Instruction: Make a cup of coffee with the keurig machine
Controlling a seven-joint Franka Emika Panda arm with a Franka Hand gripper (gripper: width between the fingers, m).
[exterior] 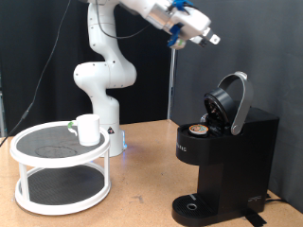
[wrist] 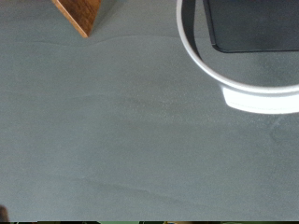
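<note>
The keurig machine (exterior: 224, 151) stands at the exterior view's right, black, with its rounded lid tilted open. A small pod with a brown top (exterior: 197, 129) sits in the open chamber. The cup (exterior: 88, 129), white with a green-tinted handle, stands on the top shelf of a white round two-tier rack (exterior: 61, 163) at the exterior view's left. My gripper (exterior: 210, 39) is high at the exterior view's top, above and a little left of the machine's open lid, with nothing seen between its fingers. The wrist view shows no fingers, mostly grey wall cloth and a white rim (wrist: 245, 86).
The white robot base (exterior: 102, 90) stands behind the rack on the wooden table (exterior: 142, 199). A black cable hangs down the back wall. In the wrist view a wooden corner (wrist: 82, 13) shows against the grey wall cloth.
</note>
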